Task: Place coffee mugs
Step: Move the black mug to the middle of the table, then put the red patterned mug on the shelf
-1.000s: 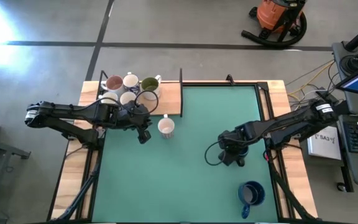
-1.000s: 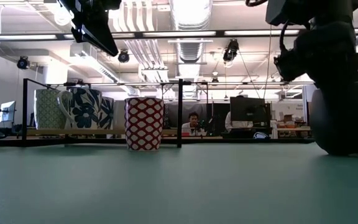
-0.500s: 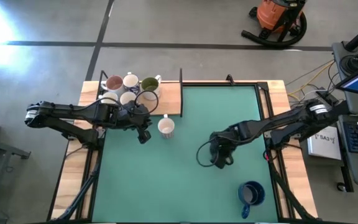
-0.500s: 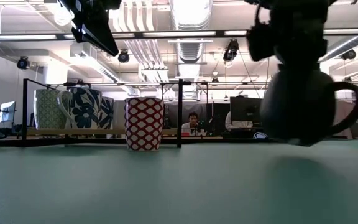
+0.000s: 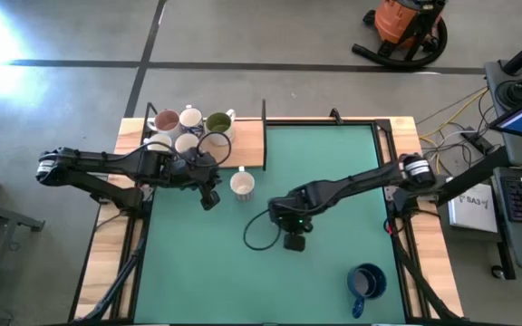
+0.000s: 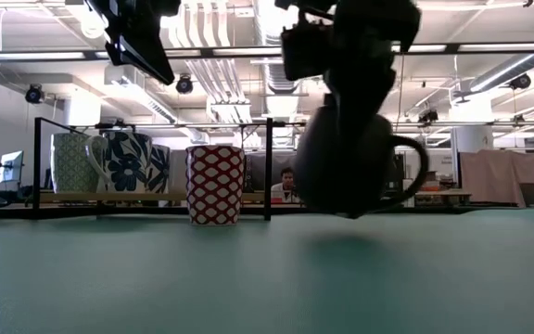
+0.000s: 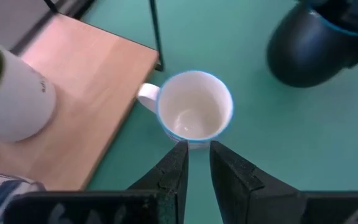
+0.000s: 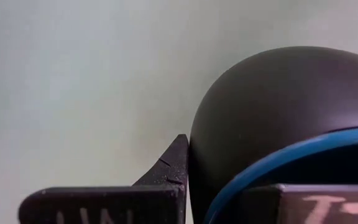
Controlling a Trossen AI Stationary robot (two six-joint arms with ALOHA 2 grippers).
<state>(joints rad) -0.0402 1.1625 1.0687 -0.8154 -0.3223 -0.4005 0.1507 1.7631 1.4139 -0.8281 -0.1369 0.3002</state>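
Grey concrete floor [image 5: 62, 36], orange vacuum [image 5: 406, 23], ceiling lights [image 6: 286, 19]

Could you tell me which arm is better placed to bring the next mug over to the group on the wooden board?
The right, probably. The right gripper already holds a dark blue mug lifted clear of the green mat. The left gripper hovers empty by the white mug.

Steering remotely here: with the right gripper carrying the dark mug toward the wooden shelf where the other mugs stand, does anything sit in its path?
Yes. The white mug stands alone on the green mat, between the carried dark mug and the wooden shelf. The left gripper hovers beside that mug too.
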